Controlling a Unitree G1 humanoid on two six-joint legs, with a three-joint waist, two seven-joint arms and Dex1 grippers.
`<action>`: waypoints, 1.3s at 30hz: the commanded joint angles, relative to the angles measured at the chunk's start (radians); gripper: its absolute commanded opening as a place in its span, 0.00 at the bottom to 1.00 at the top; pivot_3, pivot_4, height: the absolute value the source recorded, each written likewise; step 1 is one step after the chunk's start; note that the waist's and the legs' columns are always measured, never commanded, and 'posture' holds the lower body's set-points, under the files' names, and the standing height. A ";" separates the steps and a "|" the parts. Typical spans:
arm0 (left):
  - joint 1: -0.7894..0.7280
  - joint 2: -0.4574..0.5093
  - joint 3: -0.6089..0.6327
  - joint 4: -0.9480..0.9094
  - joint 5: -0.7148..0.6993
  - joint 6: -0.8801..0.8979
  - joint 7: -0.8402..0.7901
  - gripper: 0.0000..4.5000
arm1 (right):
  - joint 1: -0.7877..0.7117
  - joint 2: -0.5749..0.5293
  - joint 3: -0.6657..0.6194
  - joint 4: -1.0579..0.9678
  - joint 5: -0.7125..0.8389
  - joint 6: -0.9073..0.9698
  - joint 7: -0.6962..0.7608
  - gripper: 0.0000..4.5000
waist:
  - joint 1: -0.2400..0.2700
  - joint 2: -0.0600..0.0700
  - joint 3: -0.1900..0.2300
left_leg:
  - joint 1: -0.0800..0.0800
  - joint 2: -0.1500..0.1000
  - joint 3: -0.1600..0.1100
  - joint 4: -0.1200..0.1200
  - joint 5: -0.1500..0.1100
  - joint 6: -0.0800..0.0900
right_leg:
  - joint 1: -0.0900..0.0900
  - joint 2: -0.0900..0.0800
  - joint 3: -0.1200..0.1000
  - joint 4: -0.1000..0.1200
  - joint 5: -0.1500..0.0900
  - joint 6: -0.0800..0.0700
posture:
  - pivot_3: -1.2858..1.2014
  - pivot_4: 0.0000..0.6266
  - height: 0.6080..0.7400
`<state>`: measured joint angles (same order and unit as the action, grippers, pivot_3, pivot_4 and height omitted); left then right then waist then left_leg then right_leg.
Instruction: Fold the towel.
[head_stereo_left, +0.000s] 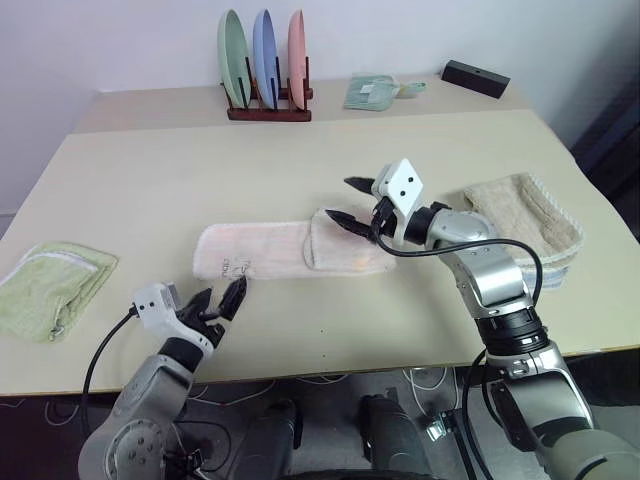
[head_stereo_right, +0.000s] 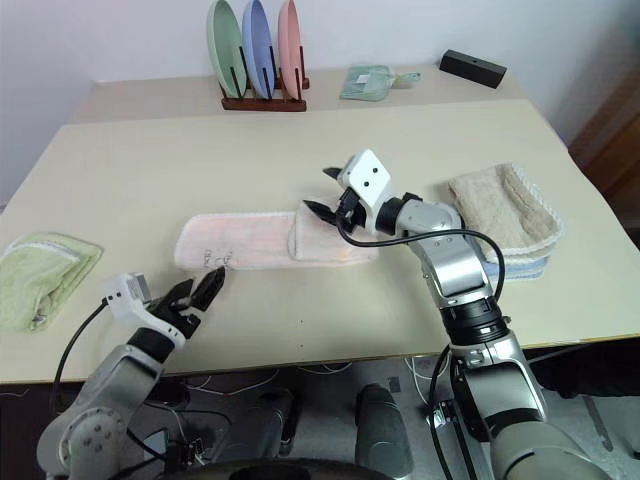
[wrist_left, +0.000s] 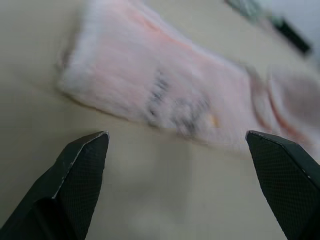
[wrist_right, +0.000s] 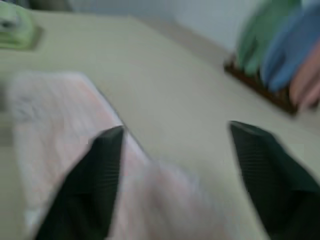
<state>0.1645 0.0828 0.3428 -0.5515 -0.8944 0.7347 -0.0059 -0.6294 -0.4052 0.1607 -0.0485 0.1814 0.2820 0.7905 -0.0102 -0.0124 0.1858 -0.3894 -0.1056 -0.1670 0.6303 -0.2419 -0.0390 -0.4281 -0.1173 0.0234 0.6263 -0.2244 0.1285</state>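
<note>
Pale pink terry cloth, the towel (head_stereo_left: 290, 250), lies flat near the middle of your beige table (head_stereo_left: 150, 180), its right end turned back over itself in a short flap. Your right gripper (head_stereo_left: 350, 203) hangs above that flap, fingers spread wide and holding nothing. Your left gripper (head_stereo_left: 222, 299) sits low by the table's near edge, just short of the towel's left end, its fingers likewise spread and empty.

The head views give you the whole layout: a light green folded towel (head_stereo_left: 50, 285) at the table's left edge, a beige folded towel (head_stereo_left: 525, 225) on the right behind your right forearm, and at the far side a wooden rack of plates (head_stereo_left: 265, 65) in green, blue and pink, a small green dustpan and brush and a black box (head_stereo_left: 475, 77).

The left wrist view gives you what the head views barely resolve: the small dark drawing (wrist_left: 172, 102) printed near the towel's left end, framed between the two black fingertips (wrist_left: 82, 160), with bare tabletop between fingers and cloth. The right wrist view looks along the towel, with the plate rack off to one side, blurred.
</note>
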 joint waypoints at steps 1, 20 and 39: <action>-0.068 -0.009 0.053 0.041 -0.124 0.052 0.124 1.00 | 0.007 -0.010 0.025 -0.081 0.009 -0.015 0.037 0.99 | -0.001 0.000 0.000 | 0.000 0.000 0.000 0.000 0.000 0.000 | 0.000 0.000 0.000 0.000 0.000 0.000 | 0.52 0.24 0.99; -0.310 -0.069 0.139 0.231 -0.352 -0.098 0.385 0.01 | 0.106 -0.017 0.108 -0.196 -0.058 -0.031 0.054 1.00 | 0.022 -0.001 0.000 | 0.000 -0.001 0.001 0.001 0.000 -0.001 | 0.001 0.000 0.000 -0.001 0.000 0.000 | 0.52 0.24 0.99; -0.410 0.574 -0.132 0.064 -0.057 -0.072 -0.218 0.01 | 0.126 -0.042 0.105 -0.161 -0.077 -0.036 0.044 1.00 | 0.024 -0.001 0.000 | -0.001 -0.002 0.000 0.000 0.000 -0.001 | 0.002 0.001 0.000 -0.006 0.000 -0.002 | 0.52 0.24 0.99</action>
<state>-0.2220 0.6318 0.3130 -0.4300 -1.0069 0.6478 -0.1388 -0.4923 -0.4504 0.2694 -0.1989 0.1101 0.2715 0.8409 0.0136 -0.0138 0.1861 -0.3901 -0.1071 -0.1667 0.6300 -0.2416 -0.0396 -0.4258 -0.1167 0.0238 0.6203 -0.2240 0.1270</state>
